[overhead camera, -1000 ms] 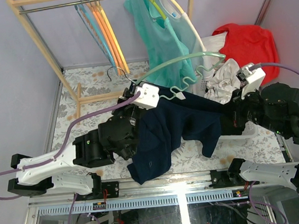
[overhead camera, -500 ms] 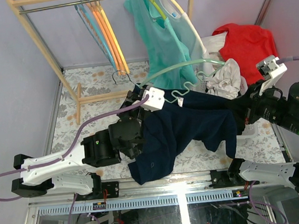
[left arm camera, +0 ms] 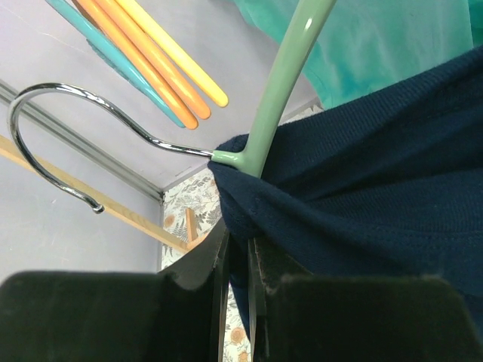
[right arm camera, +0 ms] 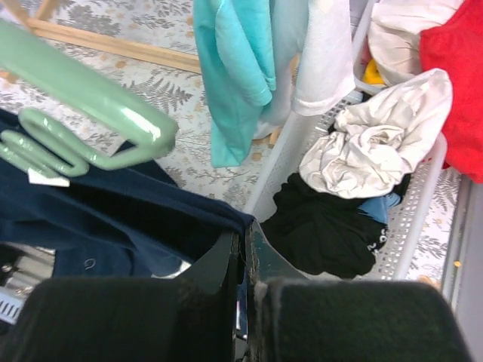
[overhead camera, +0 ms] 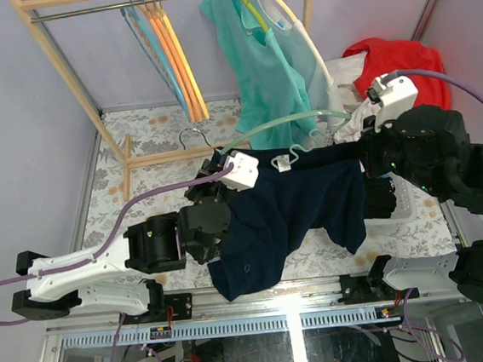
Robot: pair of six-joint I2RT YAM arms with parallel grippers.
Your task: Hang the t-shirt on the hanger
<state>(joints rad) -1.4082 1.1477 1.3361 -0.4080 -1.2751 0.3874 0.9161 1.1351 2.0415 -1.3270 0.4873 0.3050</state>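
Top external hides jaws, wrist views, both nipping t-shirt (left arm camera: 362, 188), hanger (left arm camera: 279, 83) seemingly part-covered.

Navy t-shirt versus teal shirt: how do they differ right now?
The navy t-shirt is dark; the teal shirt is bright. The navy t-shirt is stretched sideways between the left end effector and right end effector, partly on the mint hanger; the teal shirt hangs straight from the rack rail, untouched. Both are plain cloth tops.
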